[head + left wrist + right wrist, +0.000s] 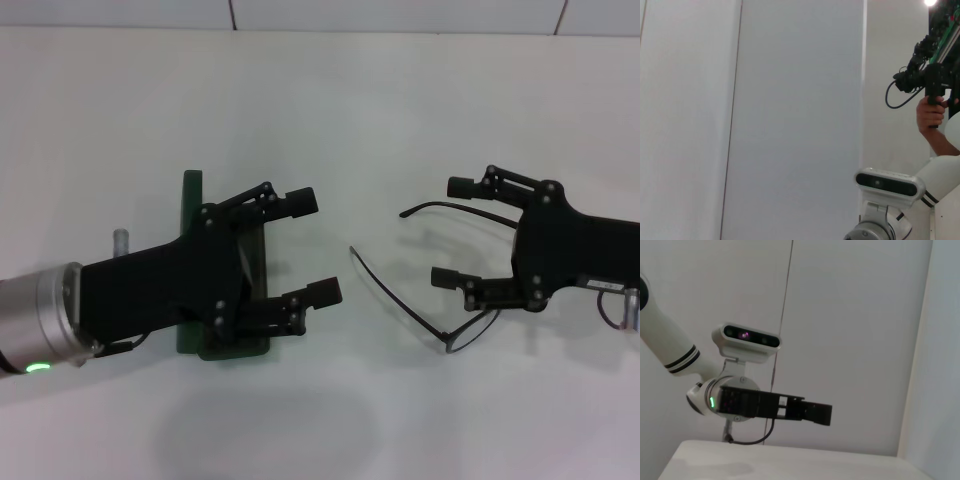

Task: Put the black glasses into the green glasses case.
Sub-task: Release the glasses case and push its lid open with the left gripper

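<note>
The black glasses (395, 292) lie on the white table right of centre, temple arms spread toward the middle. One lens rim (470, 330) shows; the rest of the front is hidden under my right gripper (452, 231). That gripper hovers open over the glasses with nothing between its fingers. The green glasses case (190, 200) lies left of centre, mostly covered by my left gripper (313, 247), which is open and empty above it. The case lid is up. The right wrist view shows the left gripper (790, 410) farther off, side-on.
The white table (320, 120) stretches back to a tiled wall. In the left wrist view I see a white wall, the right arm's wrist camera (885, 182), and a person's hand (932, 112) holding a black device at the far edge.
</note>
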Controlling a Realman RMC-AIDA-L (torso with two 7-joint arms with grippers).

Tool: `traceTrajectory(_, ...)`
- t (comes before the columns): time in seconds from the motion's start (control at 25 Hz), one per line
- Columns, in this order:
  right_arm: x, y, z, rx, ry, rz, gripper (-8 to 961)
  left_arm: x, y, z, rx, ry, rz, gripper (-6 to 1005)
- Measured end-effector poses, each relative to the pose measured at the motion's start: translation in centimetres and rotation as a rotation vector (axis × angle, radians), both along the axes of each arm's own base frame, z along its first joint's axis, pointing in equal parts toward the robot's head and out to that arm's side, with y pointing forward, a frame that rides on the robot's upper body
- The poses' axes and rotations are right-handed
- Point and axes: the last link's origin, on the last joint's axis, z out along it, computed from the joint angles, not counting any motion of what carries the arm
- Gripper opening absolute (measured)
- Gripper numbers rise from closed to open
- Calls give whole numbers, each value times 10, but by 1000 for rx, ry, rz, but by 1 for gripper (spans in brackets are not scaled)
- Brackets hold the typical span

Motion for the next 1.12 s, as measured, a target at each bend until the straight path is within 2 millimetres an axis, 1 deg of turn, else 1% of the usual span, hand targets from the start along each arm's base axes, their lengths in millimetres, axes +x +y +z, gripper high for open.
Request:
traceTrajectory(0.44,0,-5,-4,-15,10,0,890,0,-1,-2,4,-6,5,856)
traceTrajectory(0.56,0,-6,-5,-16,12,-3,889,1,8,6,18,-61,79,851)
traceTrajectory(0.64,0,-7,-5,-18,15,-1,889,0,22,19,-8,-98,172,848)
traceTrajectory(0.68,0,-7,-5,-19,16,0,889,-4,38,35,-71,-93,274,846)
traceTrajectory(0.72,0,-8,-5,-20,17,1,889,-4,38,35,-71,-93,274,844)
traceTrajectory(0.84,2,-9,-4,-23,17,-5,889,-14,60,66,-164,18,436,839)
traceTrajectory(0.96,7,-12,-3,-22,14,-18,889,-23,68,89,-224,149,594,834)
traceTrajectory(1.04,9,-13,-2,-18,14,-22,889,-28,68,99,-252,236,687,830)
traceTrajectory(1.12,9,-13,-2,-17,14,-21,889,-31,66,102,-270,313,766,827)
